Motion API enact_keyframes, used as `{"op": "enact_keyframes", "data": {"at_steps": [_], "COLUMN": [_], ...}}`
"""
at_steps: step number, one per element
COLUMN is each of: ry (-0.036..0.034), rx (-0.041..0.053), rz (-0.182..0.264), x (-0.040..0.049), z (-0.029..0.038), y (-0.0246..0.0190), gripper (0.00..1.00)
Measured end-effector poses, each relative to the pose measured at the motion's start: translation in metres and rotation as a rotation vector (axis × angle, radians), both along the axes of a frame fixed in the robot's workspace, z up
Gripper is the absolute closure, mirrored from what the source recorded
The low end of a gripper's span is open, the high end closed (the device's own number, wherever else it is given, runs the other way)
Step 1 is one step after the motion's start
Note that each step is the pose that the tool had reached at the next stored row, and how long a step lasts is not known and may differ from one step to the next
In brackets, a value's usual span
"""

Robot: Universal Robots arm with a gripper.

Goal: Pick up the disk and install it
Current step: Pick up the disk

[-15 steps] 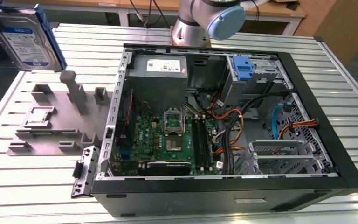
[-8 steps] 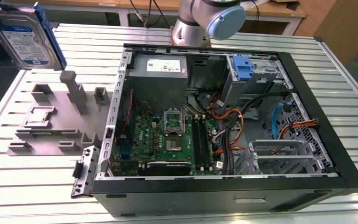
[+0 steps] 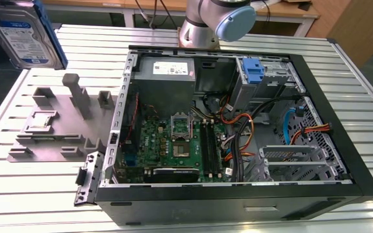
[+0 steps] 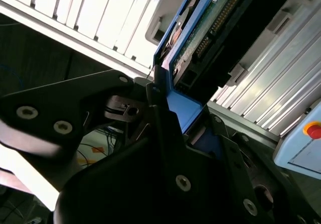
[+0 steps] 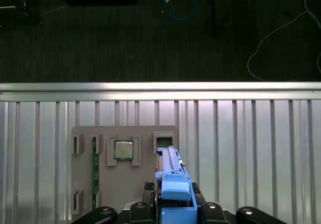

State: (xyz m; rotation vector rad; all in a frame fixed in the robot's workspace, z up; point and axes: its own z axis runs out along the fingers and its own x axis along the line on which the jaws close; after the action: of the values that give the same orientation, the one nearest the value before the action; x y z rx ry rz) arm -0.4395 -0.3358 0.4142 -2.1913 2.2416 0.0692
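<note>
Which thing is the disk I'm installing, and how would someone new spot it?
Start at the open computer case and look past the grey holder tray toward the exterior view's upper left. The disk is held up there in the claw. It is a silver-grey slab with a white-and-blue label and blue side rails, unlike the bare blue bracket inside the case.

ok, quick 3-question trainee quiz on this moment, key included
1. True or false: the disk lies on the grey fixture.
2. What does the end effector grip? A) the disk B) a loose cable C) nothing
3. In the first wrist view, which small square part sits in a pocket of the fixture?
Key: 1 false, it is held up off the table; 2 A; 3 the processor chip.
</note>
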Motion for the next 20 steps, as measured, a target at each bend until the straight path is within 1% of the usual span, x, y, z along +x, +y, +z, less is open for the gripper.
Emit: {"op": "enact_keyframes", "data": {"at_steps": [4,10,14,17,20], "ry": [0.0,0.0001,0.0,0.0001,-0.0003], "rx": [0.0006,0.0005,0.0008,0.0043,0.0088], "rz": [0.0,0.0,0.0,0.0,0.0], "x": [0.0,0.0,0.0,0.0,0.0], "z": [0.0055,0.0064,0.0064,0.0074,0.0103], "y": [0.0,-0.0002,-0.0016,-0.0018,-0.0018], "gripper": [0.63,0.63,0.63,0.63,0.63]}}
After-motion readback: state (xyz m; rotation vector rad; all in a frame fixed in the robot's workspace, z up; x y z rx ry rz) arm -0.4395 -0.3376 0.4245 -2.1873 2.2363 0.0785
